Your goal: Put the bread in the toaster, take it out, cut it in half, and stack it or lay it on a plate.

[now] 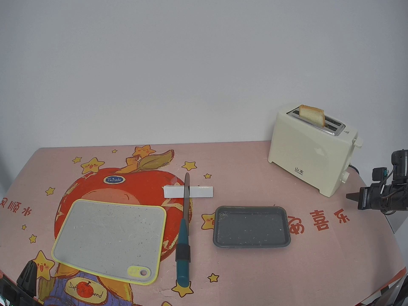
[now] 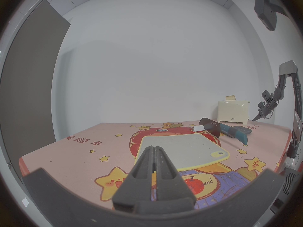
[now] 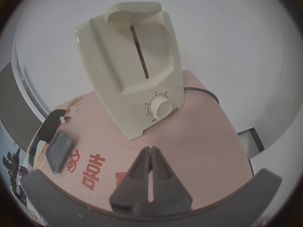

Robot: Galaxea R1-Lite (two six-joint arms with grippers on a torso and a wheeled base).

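I think the right gripper [image 3: 151, 150], shut tight and holding nothing near the toaster [image 1: 312, 154], should press the lever [image 3: 134, 11] straight down gently, since the bread [image 1: 312, 115] sticks up from the slot; the left gripper [image 2: 154, 148] is shut and empty too.

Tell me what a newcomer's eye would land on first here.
The cream toaster at the table's far right, with a slice of bread standing up out of its slot. Next, the teal-handled knife lying between the pale cutting board and the grey plate, its blade propped on a small white rest. The right gripper sits shut beside the toaster's lever end.
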